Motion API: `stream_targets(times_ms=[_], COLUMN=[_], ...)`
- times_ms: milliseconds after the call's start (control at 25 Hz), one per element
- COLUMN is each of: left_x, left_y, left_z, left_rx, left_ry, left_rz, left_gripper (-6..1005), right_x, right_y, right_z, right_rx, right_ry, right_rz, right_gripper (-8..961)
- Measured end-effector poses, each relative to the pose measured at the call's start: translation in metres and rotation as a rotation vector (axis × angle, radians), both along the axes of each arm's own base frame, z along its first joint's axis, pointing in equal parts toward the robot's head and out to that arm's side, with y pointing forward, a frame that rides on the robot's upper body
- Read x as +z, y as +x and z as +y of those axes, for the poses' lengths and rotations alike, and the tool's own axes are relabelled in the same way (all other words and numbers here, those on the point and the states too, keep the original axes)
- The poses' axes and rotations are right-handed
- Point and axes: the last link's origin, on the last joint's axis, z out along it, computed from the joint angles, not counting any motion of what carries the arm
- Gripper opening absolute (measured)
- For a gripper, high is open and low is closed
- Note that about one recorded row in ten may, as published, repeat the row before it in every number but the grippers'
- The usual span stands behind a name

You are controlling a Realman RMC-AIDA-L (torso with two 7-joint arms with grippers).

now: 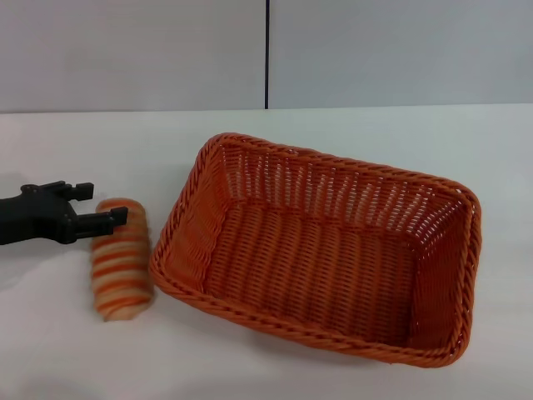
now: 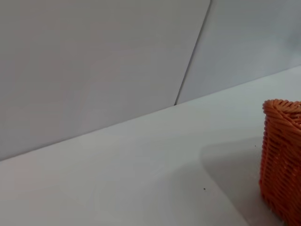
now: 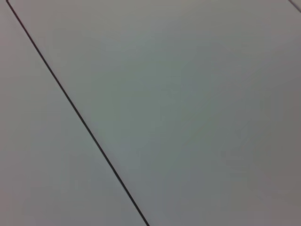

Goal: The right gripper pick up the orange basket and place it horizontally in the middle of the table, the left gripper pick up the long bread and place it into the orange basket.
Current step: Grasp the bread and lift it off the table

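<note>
The orange basket [image 1: 333, 162] stands on the white table [image 1: 58, 350], filling the middle and right of the head view, long side across and nothing in it. Its corner [image 2: 282, 155] shows in the left wrist view. The long bread [image 1: 122, 260], striped orange and cream, lies just left of the basket, close to its rim. My left gripper [image 1: 105, 202] reaches in from the left, open, at the bread's far end; one finger [image 1: 110, 218] overlaps that end, the other [image 1: 77, 190] is off it. The right gripper is out of view.
A grey wall [image 1: 133, 50] with a dark vertical seam [image 1: 266, 50] backs the table. The right wrist view holds only that wall [image 3: 188, 117] and a seam. Bare tabletop [image 2: 141, 179] lies behind and in front of the bread.
</note>
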Motion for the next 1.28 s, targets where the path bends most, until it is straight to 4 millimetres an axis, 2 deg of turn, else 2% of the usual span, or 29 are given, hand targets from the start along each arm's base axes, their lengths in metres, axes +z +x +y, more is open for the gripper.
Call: stream_targets(times_ms=[1280], left_x=[-0.011], left_y=[-0.003], left_z=[-0.005], left_rx=[0.005], left_ry=[-0.034], left_rz=[0.0], left_gripper=[820], right_x=[-0.003], right_y=[-0.002], right_z=[0.002], right_rx=[0.017], right_ry=[-0.03], right_rz=[-0.003], right_gripper=[408])
